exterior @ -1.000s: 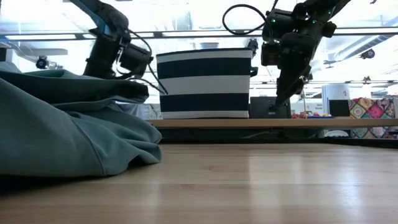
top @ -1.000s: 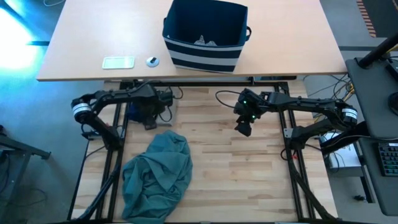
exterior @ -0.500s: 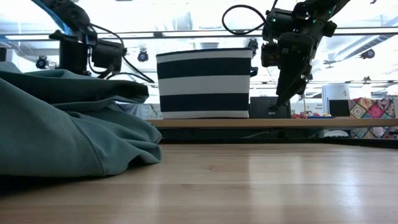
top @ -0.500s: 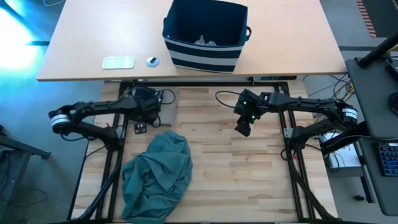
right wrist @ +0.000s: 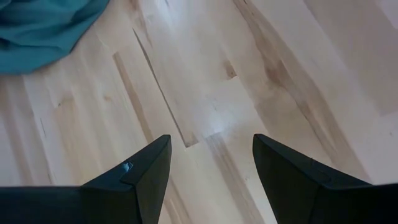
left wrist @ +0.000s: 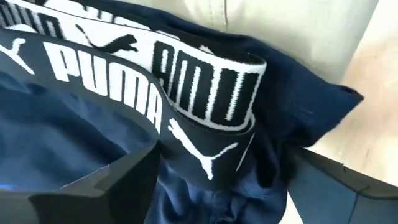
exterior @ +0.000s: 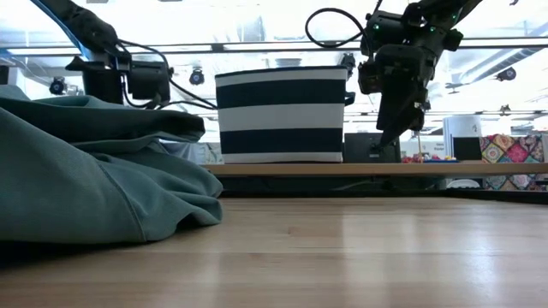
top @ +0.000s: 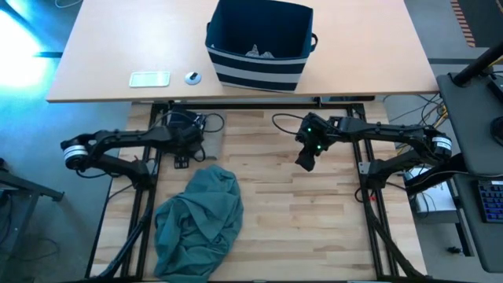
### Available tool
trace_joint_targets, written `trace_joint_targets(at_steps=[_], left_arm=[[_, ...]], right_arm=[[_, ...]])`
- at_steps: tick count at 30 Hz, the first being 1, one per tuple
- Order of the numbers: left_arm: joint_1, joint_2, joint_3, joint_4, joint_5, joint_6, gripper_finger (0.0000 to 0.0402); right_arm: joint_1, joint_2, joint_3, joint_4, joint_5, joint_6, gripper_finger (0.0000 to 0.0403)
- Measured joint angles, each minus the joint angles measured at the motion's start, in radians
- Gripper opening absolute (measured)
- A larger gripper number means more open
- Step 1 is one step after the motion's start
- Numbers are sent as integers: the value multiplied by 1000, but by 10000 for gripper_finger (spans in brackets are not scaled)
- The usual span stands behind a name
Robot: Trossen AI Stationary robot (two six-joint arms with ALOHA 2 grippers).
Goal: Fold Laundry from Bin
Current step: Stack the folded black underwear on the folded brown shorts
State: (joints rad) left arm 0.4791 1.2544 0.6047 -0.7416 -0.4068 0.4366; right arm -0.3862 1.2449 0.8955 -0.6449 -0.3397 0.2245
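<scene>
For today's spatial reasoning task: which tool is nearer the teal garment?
Left. The left tool hangs just beyond the teal garment, at its far edge. The right tool hangs well off to the garment's right, over bare wood.

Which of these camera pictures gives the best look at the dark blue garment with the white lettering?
The left wrist view: the navy garment fills it, its white-lettered waistband plain to read, lying between the open jaws of the left gripper. The high view shows only a dark patch under that gripper. The low view and right wrist view do not show it.
</scene>
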Motion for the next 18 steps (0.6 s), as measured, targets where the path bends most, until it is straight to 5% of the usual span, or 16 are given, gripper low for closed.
trace_joint_targets(at_steps=[5, 14, 18], left_arm=[[2, 28, 42, -20, 0, -42, 243], [19, 109, 96, -21, 38, -100, 19], [17, 132, 175, -52, 84, -181, 16]], right_arm=[[0, 0, 0, 0, 0, 11, 219], [0, 0, 0, 11, 0, 13, 219], [0, 0, 0, 11, 0, 13, 219]])
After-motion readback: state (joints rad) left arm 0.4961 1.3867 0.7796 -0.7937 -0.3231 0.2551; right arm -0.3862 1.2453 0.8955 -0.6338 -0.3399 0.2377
